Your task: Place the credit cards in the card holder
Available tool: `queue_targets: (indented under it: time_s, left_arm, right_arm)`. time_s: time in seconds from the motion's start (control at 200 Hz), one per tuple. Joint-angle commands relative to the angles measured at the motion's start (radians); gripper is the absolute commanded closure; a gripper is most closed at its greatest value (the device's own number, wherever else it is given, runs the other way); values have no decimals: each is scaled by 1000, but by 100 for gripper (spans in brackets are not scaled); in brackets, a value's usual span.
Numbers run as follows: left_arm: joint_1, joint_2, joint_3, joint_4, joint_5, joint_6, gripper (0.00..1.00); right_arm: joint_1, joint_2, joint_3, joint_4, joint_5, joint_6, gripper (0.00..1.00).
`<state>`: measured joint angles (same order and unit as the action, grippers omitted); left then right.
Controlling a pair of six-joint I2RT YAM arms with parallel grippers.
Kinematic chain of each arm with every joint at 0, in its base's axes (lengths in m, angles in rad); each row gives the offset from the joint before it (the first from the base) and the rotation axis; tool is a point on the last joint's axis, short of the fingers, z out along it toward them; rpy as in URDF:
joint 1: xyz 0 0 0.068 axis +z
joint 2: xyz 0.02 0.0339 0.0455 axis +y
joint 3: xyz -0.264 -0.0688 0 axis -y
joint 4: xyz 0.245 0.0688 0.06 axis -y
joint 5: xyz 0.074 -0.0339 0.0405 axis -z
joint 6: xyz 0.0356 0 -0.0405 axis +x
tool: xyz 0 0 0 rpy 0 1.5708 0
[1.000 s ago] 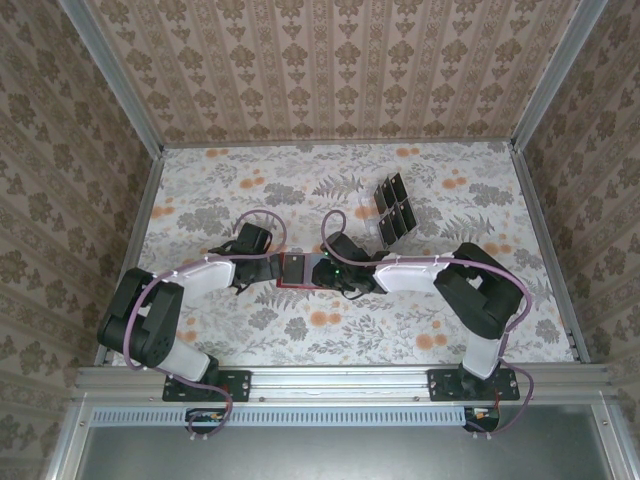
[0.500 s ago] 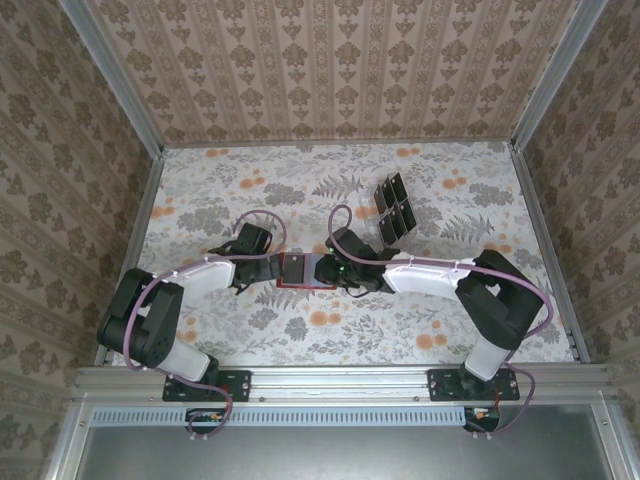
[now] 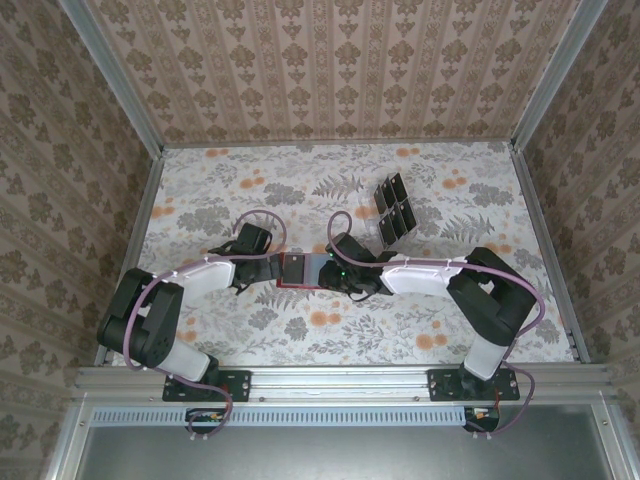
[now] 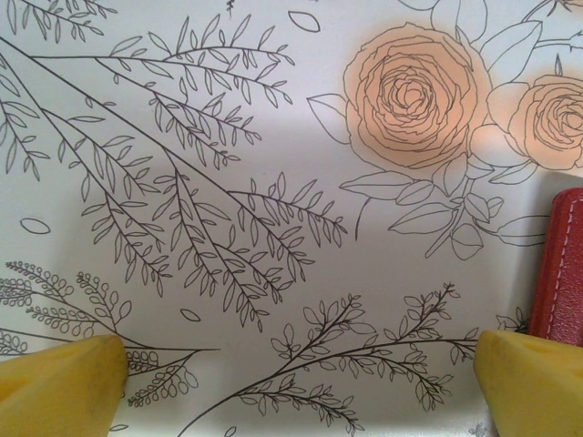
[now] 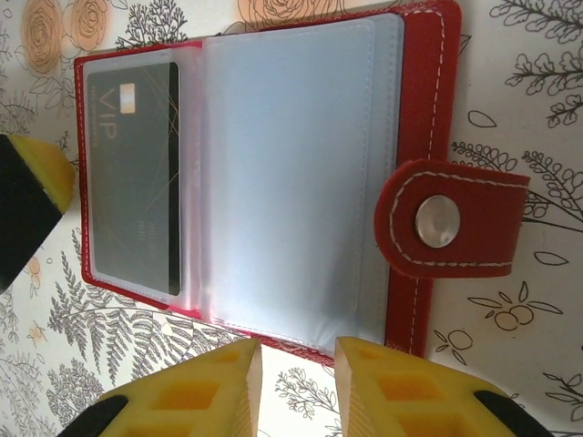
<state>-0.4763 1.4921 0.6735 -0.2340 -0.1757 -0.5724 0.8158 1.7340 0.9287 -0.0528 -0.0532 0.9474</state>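
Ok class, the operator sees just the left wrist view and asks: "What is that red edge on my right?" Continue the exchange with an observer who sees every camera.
Observer: A small red folding wallet, lying open.
Operator: Anything inside it?
Observer: One dark grey card marked VIP sits in a clear pocket.
Operator: Where are the others, and the right hand?
Observer: More dark cards stand in a clear plastic rack farther back; the right hand is at the wallet's edge, slightly open, holding nothing.
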Motion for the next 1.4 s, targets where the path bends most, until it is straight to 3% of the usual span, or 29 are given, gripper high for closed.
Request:
queue_targets:
  time_s: [0.0,0.71,1.395]
  left_arm:
    - [-2,12,-33,-7,83,-24,0]
    - [-1,15,-37,-3,81,-24,0]
    - [1,22,-37,2,85,-25,0]
  right_arm:
    - [-3,21,-16,-12,27,21,71]
    - [-6,63,20,-8,12,5,71]
    - [0,57,47,-15,-4,-3,77]
